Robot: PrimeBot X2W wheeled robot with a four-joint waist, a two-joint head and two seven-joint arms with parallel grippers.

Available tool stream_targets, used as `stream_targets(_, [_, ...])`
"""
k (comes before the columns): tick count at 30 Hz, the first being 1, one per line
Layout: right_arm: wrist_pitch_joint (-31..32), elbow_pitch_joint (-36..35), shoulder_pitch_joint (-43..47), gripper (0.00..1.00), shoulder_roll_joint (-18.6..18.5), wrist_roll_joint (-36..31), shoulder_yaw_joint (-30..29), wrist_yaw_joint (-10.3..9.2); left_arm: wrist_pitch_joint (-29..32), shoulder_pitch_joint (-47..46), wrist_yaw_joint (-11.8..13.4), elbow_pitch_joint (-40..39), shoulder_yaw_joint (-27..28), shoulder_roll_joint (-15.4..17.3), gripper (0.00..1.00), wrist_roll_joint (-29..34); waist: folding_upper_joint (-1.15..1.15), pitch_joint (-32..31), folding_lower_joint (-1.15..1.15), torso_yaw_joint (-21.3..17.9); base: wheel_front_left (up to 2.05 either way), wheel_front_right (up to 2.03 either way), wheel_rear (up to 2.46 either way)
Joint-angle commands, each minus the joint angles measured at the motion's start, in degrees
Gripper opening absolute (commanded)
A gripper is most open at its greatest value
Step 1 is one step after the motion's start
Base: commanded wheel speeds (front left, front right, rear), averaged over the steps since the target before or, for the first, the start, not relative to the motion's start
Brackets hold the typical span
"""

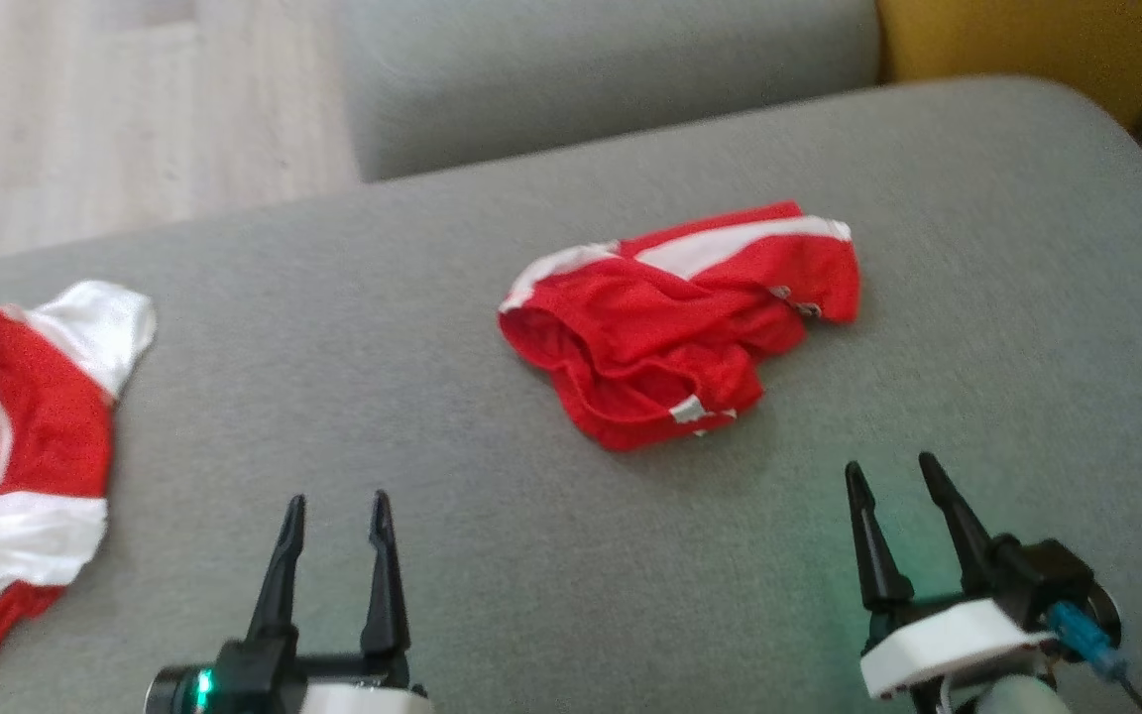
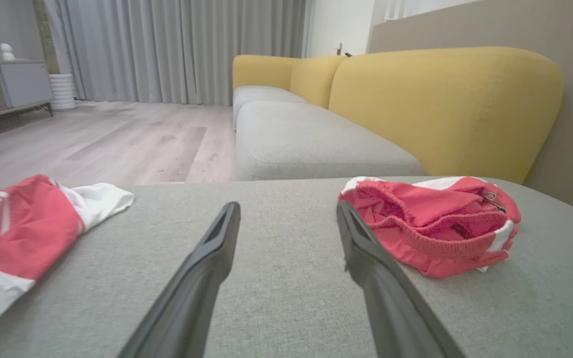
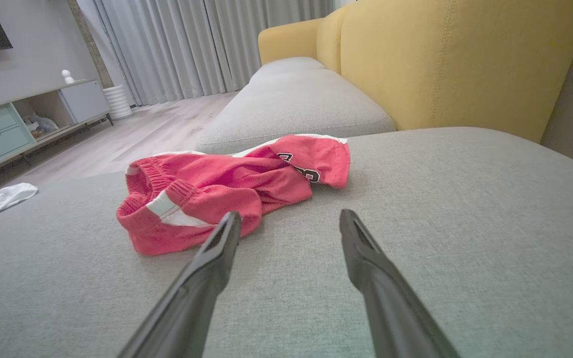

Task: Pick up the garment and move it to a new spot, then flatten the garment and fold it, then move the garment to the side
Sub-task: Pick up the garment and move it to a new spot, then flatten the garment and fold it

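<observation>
My left jaws and right jaws both gape empty, the crumpled red shorts [image 1: 680,332] ahead, nearer the right jaws (another red garment [image 1: 26,436] lies outside the left jaws), so I may pinch one bunched layer and lift a tangle.

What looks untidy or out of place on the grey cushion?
The red shorts in the middle of the cushion lie crumpled, the waistband bunched and one leg folded over. A second red and white garment lies rumpled at its left side. Nothing looks torn or spilled.
</observation>
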Motion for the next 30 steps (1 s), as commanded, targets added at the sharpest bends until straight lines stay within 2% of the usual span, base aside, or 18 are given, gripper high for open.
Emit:
stream_targets(1, [-0.36, -2.78, -0.63, 1.00, -0.12, 0.22, 1.40, 0.43, -0.54, -0.11, 1.09, -3.29, 2.18, -0.07, 1.00, 0.21, 0.00, -3.11, 0.02, 2.70, 0.00, 0.00, 0.00])
stream_targets(7, [-0.36, -4.62, 2.10, 1.00, -0.12, -0.51, 3.07, 0.43, -0.54, 3.10, 2.67, -5.47, 3.69, -0.08, 1.00, 1.19, 0.00, -5.15, 0.02, 3.37, 0.00, 0.00, 0.00])
stream_targets(18, [-0.36, -4.07, 2.25, 1.00, -0.64, -0.88, 3.71, 0.43, -0.54, 4.75, 1.92, -5.42, 5.45, -0.08, 1.00, 2.91, 0.00, -6.41, 0.02, 4.36, 0.00, 0.00, 0.00])
stream_targets(30, [-0.36, -3.79, 2.04, 1.00, -0.94, -0.81, 3.34, 0.43, -0.54, 4.70, 1.27, -4.88, 5.01, -0.08, 1.00, 3.30, 0.00, -6.06, 0.02, 5.83, 0.00, 0.00, 0.00])
